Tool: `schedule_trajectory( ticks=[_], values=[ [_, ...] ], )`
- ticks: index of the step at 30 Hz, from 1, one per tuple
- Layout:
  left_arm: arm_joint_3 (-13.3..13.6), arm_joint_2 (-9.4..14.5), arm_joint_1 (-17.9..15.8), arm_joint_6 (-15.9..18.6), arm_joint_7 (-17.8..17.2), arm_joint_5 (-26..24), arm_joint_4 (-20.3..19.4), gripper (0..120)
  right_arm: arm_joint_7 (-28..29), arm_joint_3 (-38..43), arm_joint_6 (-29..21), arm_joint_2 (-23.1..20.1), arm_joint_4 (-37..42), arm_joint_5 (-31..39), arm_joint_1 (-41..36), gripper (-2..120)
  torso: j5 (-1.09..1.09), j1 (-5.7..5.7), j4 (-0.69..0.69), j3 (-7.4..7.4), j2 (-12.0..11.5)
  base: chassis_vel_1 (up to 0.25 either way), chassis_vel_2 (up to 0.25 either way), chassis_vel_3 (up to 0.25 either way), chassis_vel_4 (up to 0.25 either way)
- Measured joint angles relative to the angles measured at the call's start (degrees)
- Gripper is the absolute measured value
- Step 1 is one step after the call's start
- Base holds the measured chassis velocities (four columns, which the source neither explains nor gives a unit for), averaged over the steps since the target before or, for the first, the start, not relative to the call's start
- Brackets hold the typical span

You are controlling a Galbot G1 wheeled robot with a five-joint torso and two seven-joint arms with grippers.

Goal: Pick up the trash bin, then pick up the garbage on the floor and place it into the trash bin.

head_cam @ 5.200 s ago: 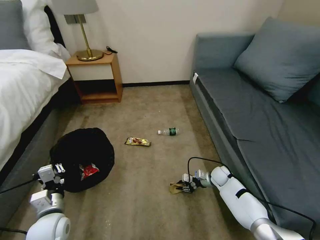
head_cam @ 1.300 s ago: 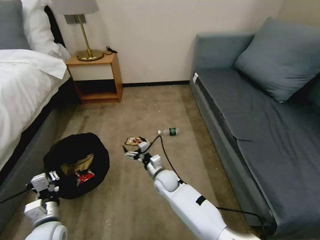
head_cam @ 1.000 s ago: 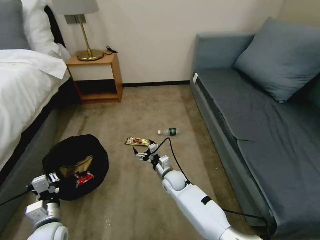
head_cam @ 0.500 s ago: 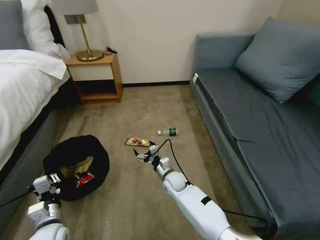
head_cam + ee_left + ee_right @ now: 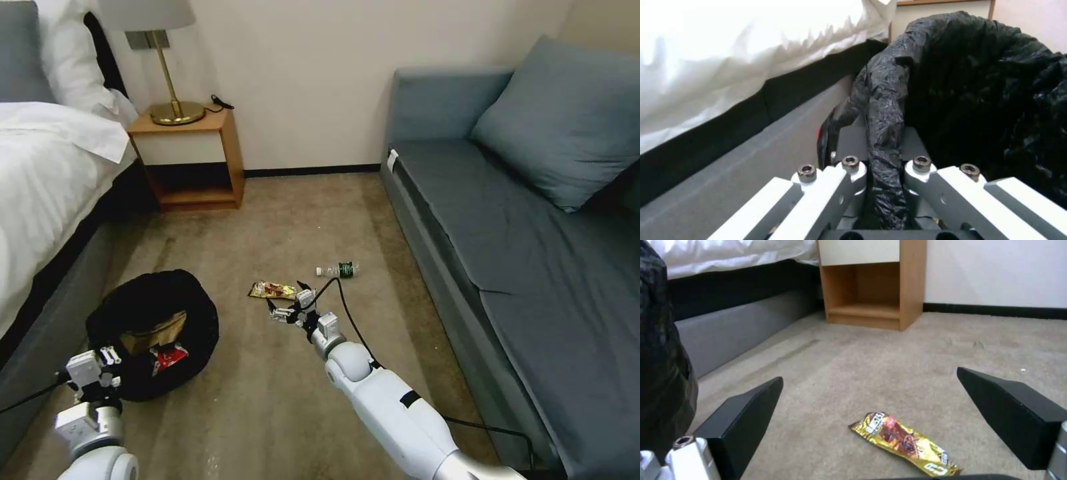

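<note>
The trash bin [image 5: 152,313], lined with a crinkly black bag, is held up off the carpet beside the bed. My left gripper [image 5: 110,355] is shut on its near rim; the left wrist view has the bag's rim [image 5: 882,133] pinched between the fingers [image 5: 849,173]. A brown paper bag [image 5: 155,330] and a red-and-white wrapper [image 5: 167,358] lie inside. My right gripper [image 5: 285,305] stands open just short of the yellow-brown snack wrapper [image 5: 272,290], which lies flat between the spread fingers [image 5: 744,413] as wrapper [image 5: 902,443]. A clear bottle [image 5: 340,270] with a green label lies farther off.
A white-sheeted bed [image 5: 47,173] borders the left, a grey sofa [image 5: 507,220] the right. A wooden nightstand [image 5: 193,153] with a brass lamp [image 5: 170,110] stands against the far wall. Open carpet [image 5: 267,400] lies between bin and sofa.
The brown paper bag went from the floor into the bin. My right arm swung from the bin side toward the snack wrapper, open. The camera shifted slightly.
</note>
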Motion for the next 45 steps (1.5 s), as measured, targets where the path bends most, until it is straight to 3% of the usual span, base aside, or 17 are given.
schedule_trajectory(
  ticks=[45],
  values=[
    [0.1,-0.4,0.3,-1.0,0.0,0.8,1.0,6,-1.5,1.4,1.6,-0.3,-1.8,-2.7,-0.9,100,0.00,0.00,-0.01,0.00,0.0,-0.074,0.078,0.071,-0.075]
  ],
)
